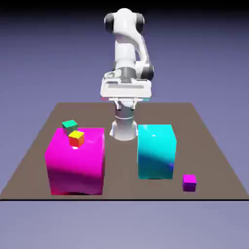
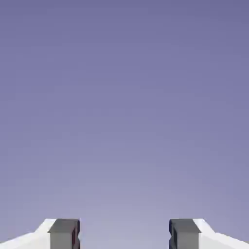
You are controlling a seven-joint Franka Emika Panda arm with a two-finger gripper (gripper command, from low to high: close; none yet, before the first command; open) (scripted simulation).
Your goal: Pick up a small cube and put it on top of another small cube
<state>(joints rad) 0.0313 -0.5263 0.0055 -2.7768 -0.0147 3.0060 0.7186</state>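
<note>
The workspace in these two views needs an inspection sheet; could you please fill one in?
Surface: brown table, flat.
Job's things: orange cube on the magenta block; green cube also on that block; purple cube on the table by the cyan block.
Clutter: nothing seen.
Grippers: gripper open, empty, facing backdrop.
Cables: nothing seen.
Surroundings: plain blue-violet backdrop.

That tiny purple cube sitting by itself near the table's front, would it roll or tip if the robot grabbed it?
Probably not: the purple cube has flat faces and rests flat on the table, so rolling seems unlikely. It looks rigid. The open gripper looks wide enough, though scale is uncertain.
</note>
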